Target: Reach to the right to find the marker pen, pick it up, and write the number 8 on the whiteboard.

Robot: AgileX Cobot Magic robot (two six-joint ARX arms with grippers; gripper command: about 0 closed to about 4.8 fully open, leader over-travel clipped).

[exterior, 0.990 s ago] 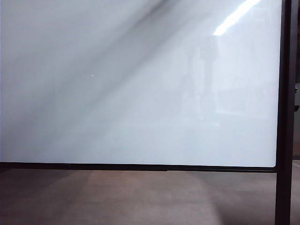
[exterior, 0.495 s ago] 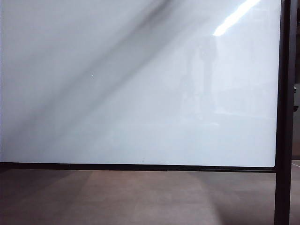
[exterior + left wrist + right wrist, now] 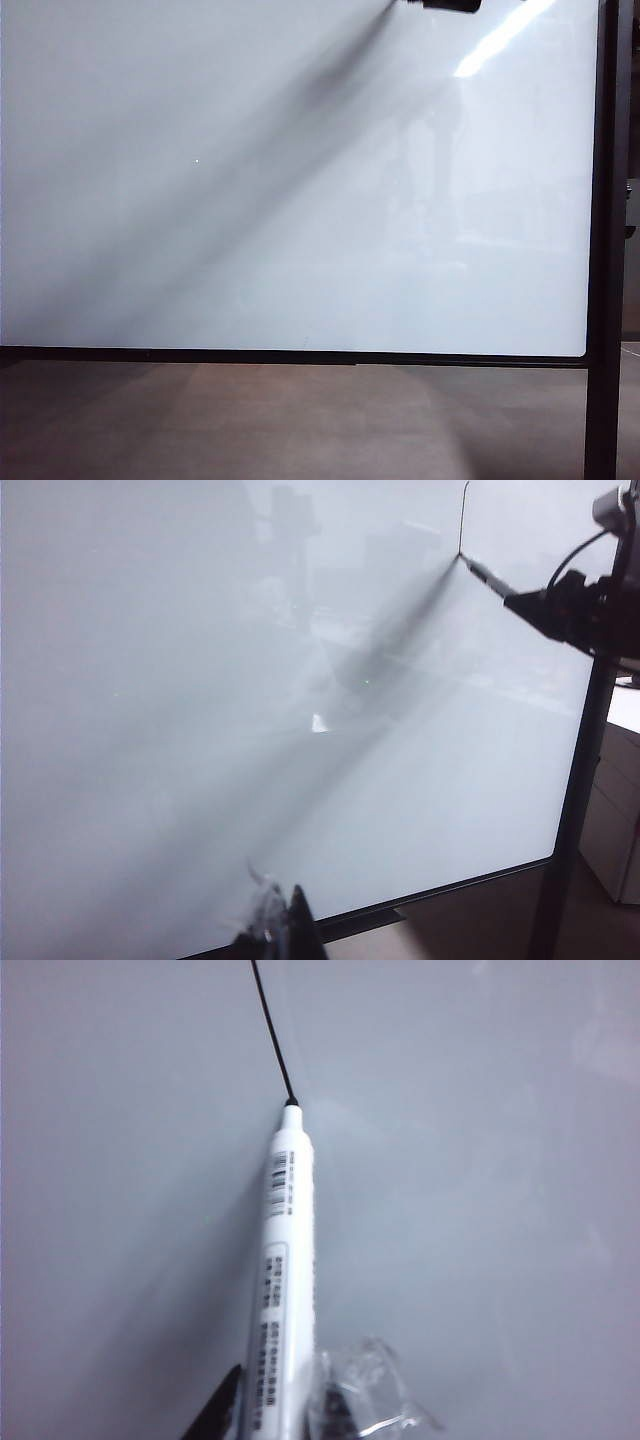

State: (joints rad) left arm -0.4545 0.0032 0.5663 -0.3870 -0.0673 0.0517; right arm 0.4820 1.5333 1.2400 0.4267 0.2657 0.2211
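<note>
While my right gripper (image 3: 280, 1415) clamps the white marker pen (image 3: 284, 1260), its tip touches the whiteboard (image 3: 250, 200) at the end of a thin black line (image 3: 270, 1030). The left gripper (image 3: 275, 930) hangs near the board's lower edge; I cannot tell its opening.

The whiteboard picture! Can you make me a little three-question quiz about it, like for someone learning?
1. True or false: the marker pen tip is touching the whiteboard.
2. What has been drawn so far? A) a finished 8, B) one thin black line, C) nothing.
3. Which claw holds the marker pen?

Key:
1. True, the tip sits at the end of the line.
2. B, only a single stroke shows in both wrist views.
3. The right claw; the left claw hangs low by the board's bottom edge, holding nothing that can be seen.
</note>
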